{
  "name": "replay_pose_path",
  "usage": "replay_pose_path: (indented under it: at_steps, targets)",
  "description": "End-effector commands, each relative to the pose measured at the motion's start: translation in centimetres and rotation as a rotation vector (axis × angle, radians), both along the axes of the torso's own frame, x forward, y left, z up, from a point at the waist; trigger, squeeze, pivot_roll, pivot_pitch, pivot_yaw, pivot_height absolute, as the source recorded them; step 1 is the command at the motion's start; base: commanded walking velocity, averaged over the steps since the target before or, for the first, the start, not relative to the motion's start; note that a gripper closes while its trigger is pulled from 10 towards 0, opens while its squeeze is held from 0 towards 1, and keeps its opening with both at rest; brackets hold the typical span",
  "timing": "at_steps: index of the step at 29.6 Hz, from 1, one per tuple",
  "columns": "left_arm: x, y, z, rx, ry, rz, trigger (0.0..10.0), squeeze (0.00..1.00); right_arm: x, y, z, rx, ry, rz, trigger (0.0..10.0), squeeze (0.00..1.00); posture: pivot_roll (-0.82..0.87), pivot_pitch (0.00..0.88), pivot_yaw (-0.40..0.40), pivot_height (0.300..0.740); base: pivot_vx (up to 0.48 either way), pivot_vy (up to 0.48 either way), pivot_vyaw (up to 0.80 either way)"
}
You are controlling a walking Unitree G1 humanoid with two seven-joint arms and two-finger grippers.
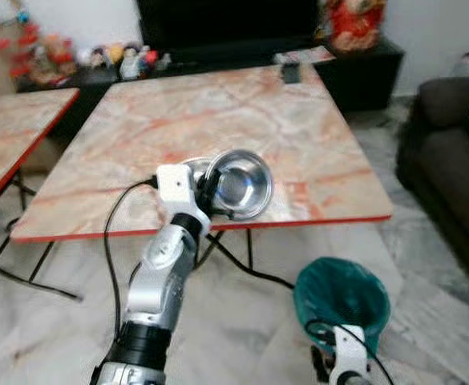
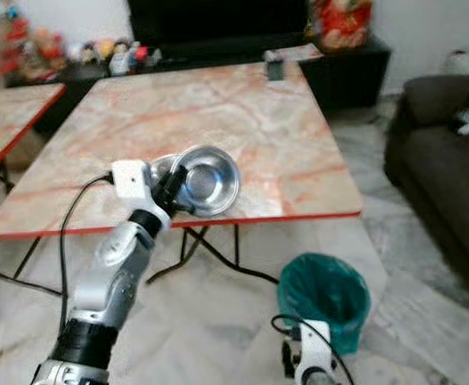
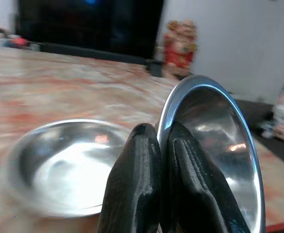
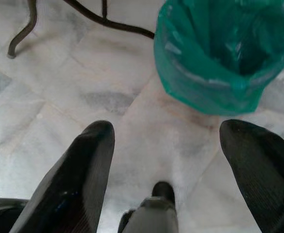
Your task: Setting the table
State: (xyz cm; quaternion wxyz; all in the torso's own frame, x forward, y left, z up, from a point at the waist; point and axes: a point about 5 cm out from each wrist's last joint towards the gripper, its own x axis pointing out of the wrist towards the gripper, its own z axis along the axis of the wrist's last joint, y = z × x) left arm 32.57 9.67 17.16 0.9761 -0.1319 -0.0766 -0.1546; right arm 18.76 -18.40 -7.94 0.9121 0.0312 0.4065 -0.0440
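My left gripper (image 1: pixel 208 191) is shut on the rim of a steel bowl (image 1: pixel 242 184), which it holds tilted over the near edge of the marble table (image 1: pixel 218 112). In the left wrist view the two black fingers (image 3: pixel 137 184) pinch that bowl (image 3: pixel 219 145) by its rim. A second steel bowl (image 3: pixel 69 165) rests flat on the table just beside it, partly hidden behind the gripper (image 1: pixel 190 168). My right gripper (image 4: pixel 166 145) hangs low over the floor, open with nothing between its fingers.
A green-lined bin (image 1: pixel 342 297) stands on the marble floor below the table's near right corner. A dark sofa (image 1: pixel 450 160) is at the right. Another marble table (image 1: pixel 10 136) is at the left. A small dark object (image 1: pixel 291 74) lies at the table's far edge.
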Motion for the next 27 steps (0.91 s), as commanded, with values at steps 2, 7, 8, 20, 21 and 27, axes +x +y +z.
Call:
replay_pose_path:
  at_steps: [2,7,8,20,21,27]
  targets:
    - [0.1,1.0,0.5,-0.017,-0.02,0.036,10.0,0.0,0.1,0.8,-0.1,0.024,0.001,0.005,10.0,0.0,0.0,0.0,0.061,0.723,0.0,0.0,0.0]
    - [0.2,1.0,0.7,-0.021,-0.023,0.049,10.0,0.0,0.1,0.7,0.0,0.014,-0.004,0.015,10.0,0.0,0.0,0.0,0.062,0.723,0.0,0.0,0.0]
    - [0.2,1.0,0.7,-0.021,-0.02,0.055,10.0,0.0,0.2,0.7,0.0,0.012,-0.005,0.017,10.0,0.0,0.0,0.0,0.062,0.723,0.0,0.0,0.0]
    - [0.8,0.6,0.2,-0.051,-0.001,0.061,10.0,0.0,0.4,-0.1,0.2,0.01,-0.003,0.001,10.0,0.0,-0.04,0.0,0.036,0.723,0.0,0.0,0.07]
    - [0.8,0.5,0.2,-0.054,-0.002,0.06,10.0,0.0,0.4,-0.2,0.2,0.008,-0.004,0.002,10.0,0.0,-0.04,0.0,0.036,0.723,0.0,0.0,0.0]
    - [0.9,-0.3,-0.1,-0.077,0.004,0.057,10.0,0.0,0.4,-1.8,0.5,-0.025,-0.007,-0.001,10.0,0.0,-0.07,0.0,0.003,0.723,0.0,0.0,0.0]
